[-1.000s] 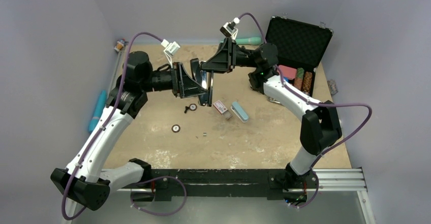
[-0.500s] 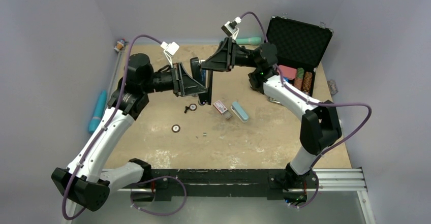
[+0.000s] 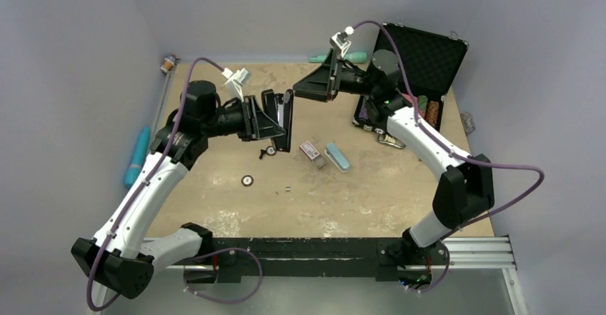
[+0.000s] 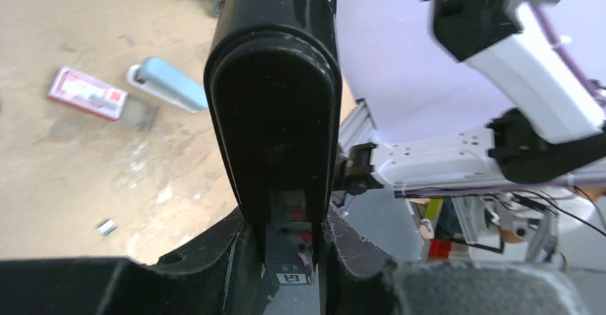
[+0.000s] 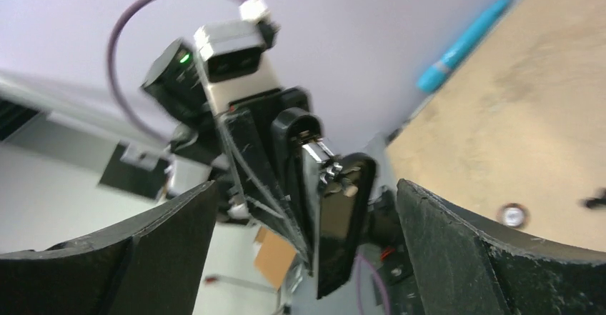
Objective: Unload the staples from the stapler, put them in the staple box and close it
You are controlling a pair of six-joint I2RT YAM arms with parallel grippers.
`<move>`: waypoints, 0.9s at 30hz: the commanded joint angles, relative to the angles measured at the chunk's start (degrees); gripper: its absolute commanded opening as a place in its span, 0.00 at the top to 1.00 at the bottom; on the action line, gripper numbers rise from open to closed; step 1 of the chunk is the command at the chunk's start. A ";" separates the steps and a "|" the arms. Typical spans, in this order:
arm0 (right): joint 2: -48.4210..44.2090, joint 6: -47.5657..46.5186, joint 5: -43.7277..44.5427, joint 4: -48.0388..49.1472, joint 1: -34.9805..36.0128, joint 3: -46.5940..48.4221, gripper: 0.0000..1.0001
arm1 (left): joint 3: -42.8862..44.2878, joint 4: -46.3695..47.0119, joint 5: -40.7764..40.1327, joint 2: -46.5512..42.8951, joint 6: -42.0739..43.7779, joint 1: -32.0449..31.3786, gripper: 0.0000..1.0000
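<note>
— Nearest the bases?
— Scuffed sandy table [image 3: 357,201], worn pale in patches. Tiny silvery strip of staples [image 3: 287,188] lying loose there, near a round chip [image 3: 247,180].
— Further out?
— Small red-and-white box [image 3: 310,149] just beside a rounded light-blue bar [image 3: 337,156].
— And the stapler [image 3: 287,111]?
— Slim, glossy black, round-nosed. Held up off the table, pinched at one end in the left gripper [image 3: 279,118].
— The right gripper [image 3: 296,90]?
— Spread wide, holding nothing, just beyond the stapler and apart from it.
</note>
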 commanded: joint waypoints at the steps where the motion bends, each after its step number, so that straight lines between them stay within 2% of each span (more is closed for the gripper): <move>1: -2.89 -17.92 7.69 -24.95 -4.45 2.83 0.01 | 4.87 -7.51 -8.89 -1.70 5.68 0.53 1.00; 3: -2.58 -25.38 12.03 -37.48 -5.34 6.02 0.01 | 6.16 -12.84 -13.08 -0.96 7.51 0.89 1.00; 6: -3.02 -30.44 14.83 -44.18 -5.92 6.69 0.01 | 6.46 -15.76 -17.42 -0.14 9.02 1.27 1.00; 15: -6.56 -37.06 17.71 -50.61 -5.97 3.97 0.01 | 8.12 -27.84 -37.73 6.31 17.02 1.90 1.00; 18: -7.92 -38.66 18.85 -51.85 -6.02 2.54 0.02 | 6.16 -30.13 -41.91 8.27 19.09 3.15 1.00; 24: -8.97 -40.13 19.51 -52.85 -6.31 1.01 0.01 | 0.13 -31.07 -48.36 11.50 14.72 7.26 1.00; 27: -8.74 -40.30 19.26 -52.88 -6.46 1.05 0.01 | -2.73 -31.01 -50.58 13.40 9.37 9.09 1.00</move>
